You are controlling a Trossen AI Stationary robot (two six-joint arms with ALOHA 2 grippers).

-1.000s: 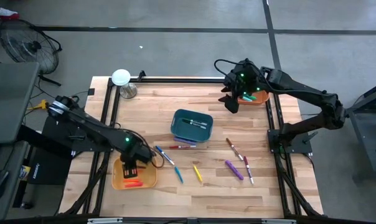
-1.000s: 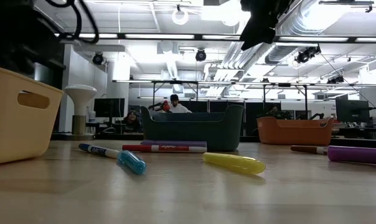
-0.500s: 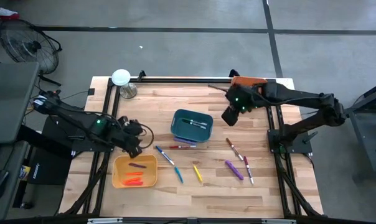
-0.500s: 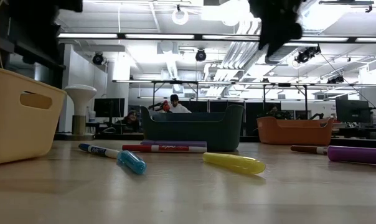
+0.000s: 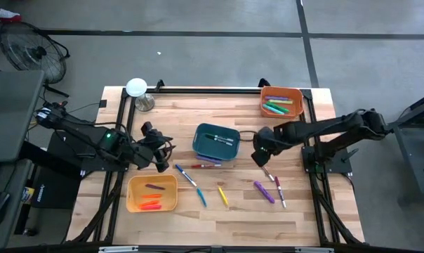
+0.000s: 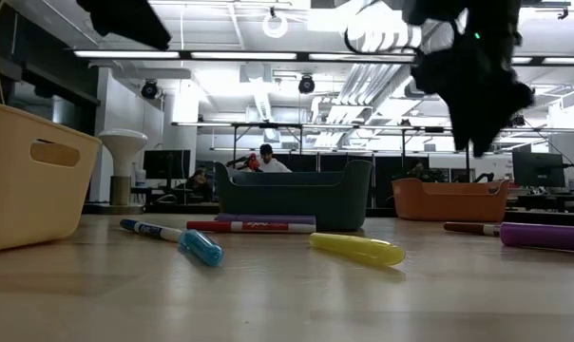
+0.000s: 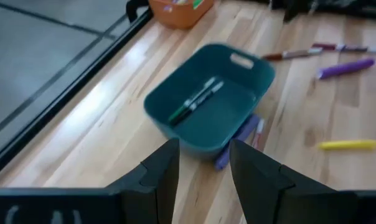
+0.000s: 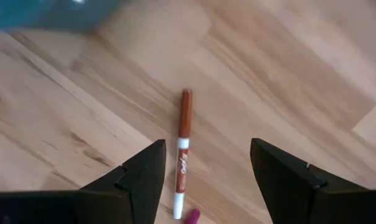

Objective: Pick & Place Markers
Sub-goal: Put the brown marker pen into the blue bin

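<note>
Several markers lie flat on the wooden table: a brown one (image 5: 263,167), a purple one (image 5: 263,191), a pink one (image 5: 279,191), a yellow one (image 5: 222,195), two blue ones (image 5: 186,174) and a red one (image 5: 206,166). My right gripper (image 8: 208,146) hangs open above the brown marker (image 8: 183,143), fingers pointing down on either side of it and clear of it. My left gripper (image 7: 203,146) is open and empty. It stands left of the teal bin (image 7: 210,102) and points slantwise at it.
The teal bin (image 5: 216,140) at the table's middle holds two markers. The orange bin (image 5: 282,102) at the far right and the yellow bin (image 5: 152,193) at the near left hold more. A white lamp-like object (image 5: 137,89) stands at the far left corner.
My left gripper has risen out of the yellow bin, moved toward the far edge and tipped up from pointing down to slanting toward the teal bin. My right gripper has swung from over the orange bin toward the near edge and sunk, turning, until it hangs over the brown marker.
</note>
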